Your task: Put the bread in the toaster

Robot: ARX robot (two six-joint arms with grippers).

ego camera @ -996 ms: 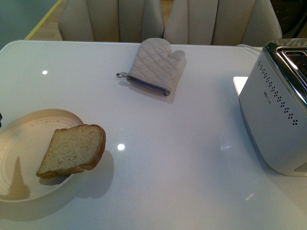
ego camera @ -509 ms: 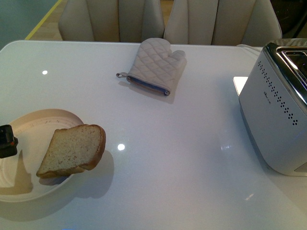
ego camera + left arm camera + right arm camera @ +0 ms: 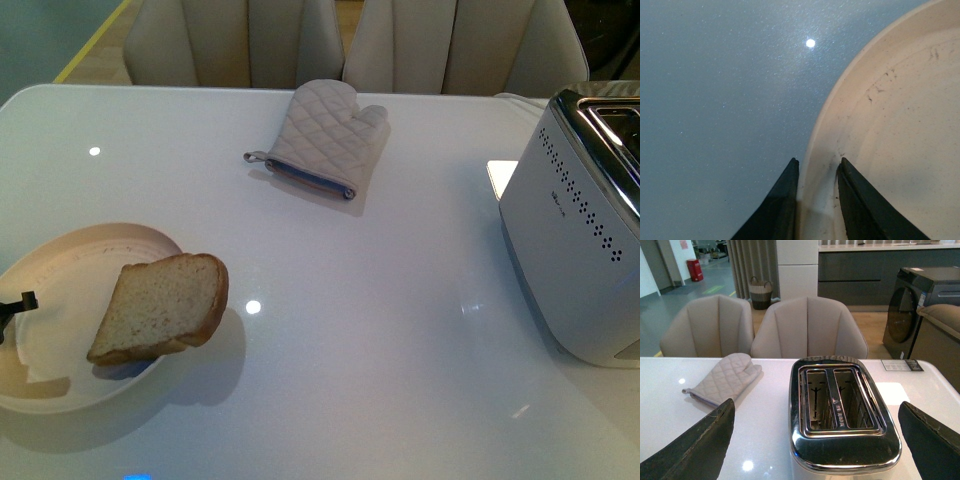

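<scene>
Glossy white table [image 3: 400, 300], cream plate [image 3: 90, 250], quilted oven mitt [image 3: 322, 135], white toaster [image 3: 570, 250]
</scene>
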